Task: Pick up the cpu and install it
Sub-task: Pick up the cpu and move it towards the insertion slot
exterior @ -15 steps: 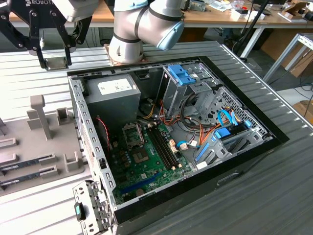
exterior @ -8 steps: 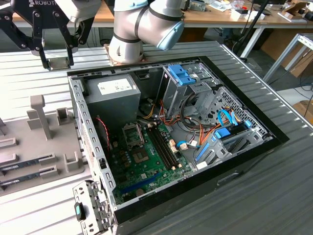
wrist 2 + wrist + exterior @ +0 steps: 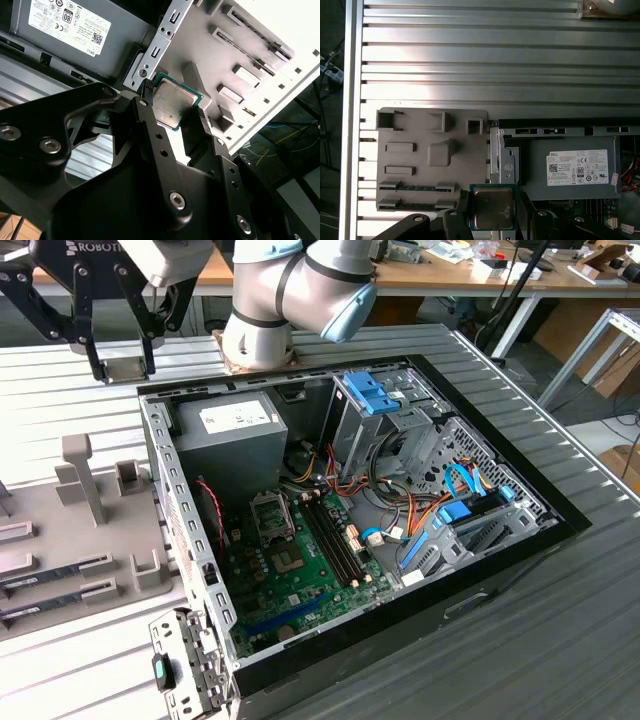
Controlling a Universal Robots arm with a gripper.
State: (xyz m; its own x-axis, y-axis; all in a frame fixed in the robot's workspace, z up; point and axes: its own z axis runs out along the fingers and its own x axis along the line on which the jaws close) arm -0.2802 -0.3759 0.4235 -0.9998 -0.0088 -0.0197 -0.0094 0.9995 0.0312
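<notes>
The cpu (image 3: 492, 206), a small square chip with a silvery top and green rim, sits clamped between my black fingers (image 3: 462, 202). In the exterior view my gripper (image 3: 125, 370) hangs high above the grooved table, beyond the far-left corner of the open computer case (image 3: 190, 530), shut on the cpu (image 3: 126, 366). The second wrist view shows the cpu (image 3: 172, 100) held by its edges in the gripper (image 3: 172, 111). Inside the case lies the green motherboard (image 3: 310, 575), and its cpu socket (image 3: 272, 518) is uncovered.
A grey power-supply box (image 3: 235, 425) fills the case's far-left corner. Drive cages and cables (image 3: 420, 460) crowd the exterior view's right. A grey parts tray (image 3: 90, 540) with memory sticks (image 3: 55, 575) lies on the exterior view's left of the case.
</notes>
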